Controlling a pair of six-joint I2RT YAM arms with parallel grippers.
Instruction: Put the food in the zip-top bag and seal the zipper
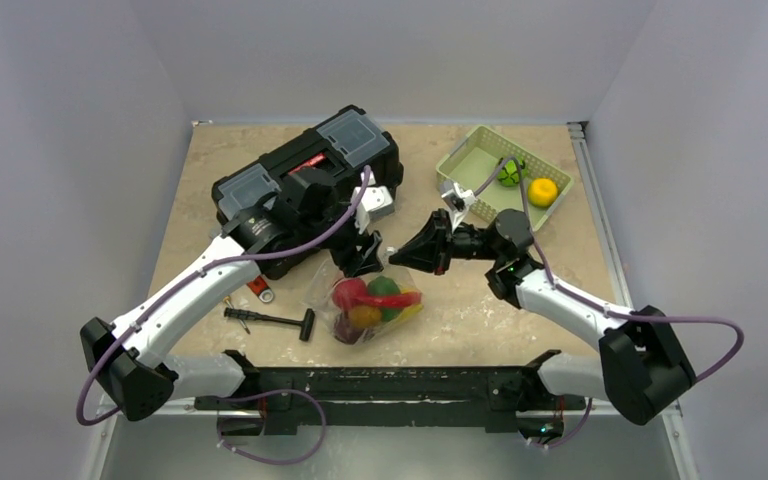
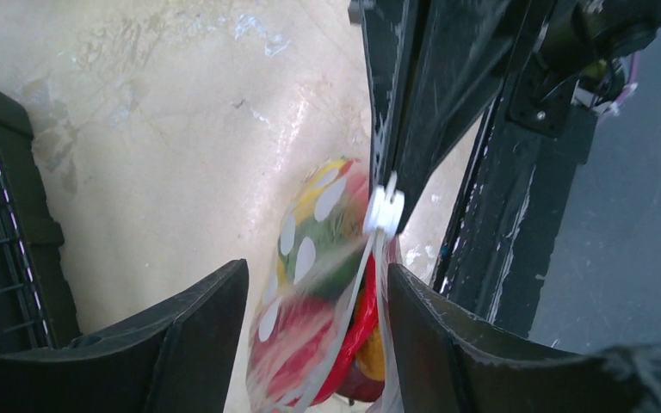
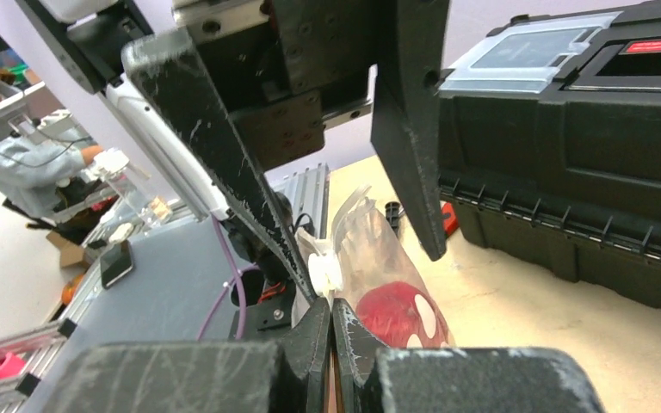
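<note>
Zip-top bag (image 1: 360,300) mouth edge — right hand (image 3: 331,311) pinching its zipper (image 2: 384,211), left hand (image 2: 317,274) spread astride.

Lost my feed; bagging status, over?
Left gripper open astride clear polka-dot bag. Right gripper shut on whitish zipper strip. Two toy fruits in pale green basket.

A high camera overlooks the whole table (image 1: 420,150); both wrist cameras closely share the zip-top bag (image 1: 365,300).

Lab: white-walled test booth (image 1: 50,120), person (image 3: 17,163) at bench (image 3: 125,219).
</note>
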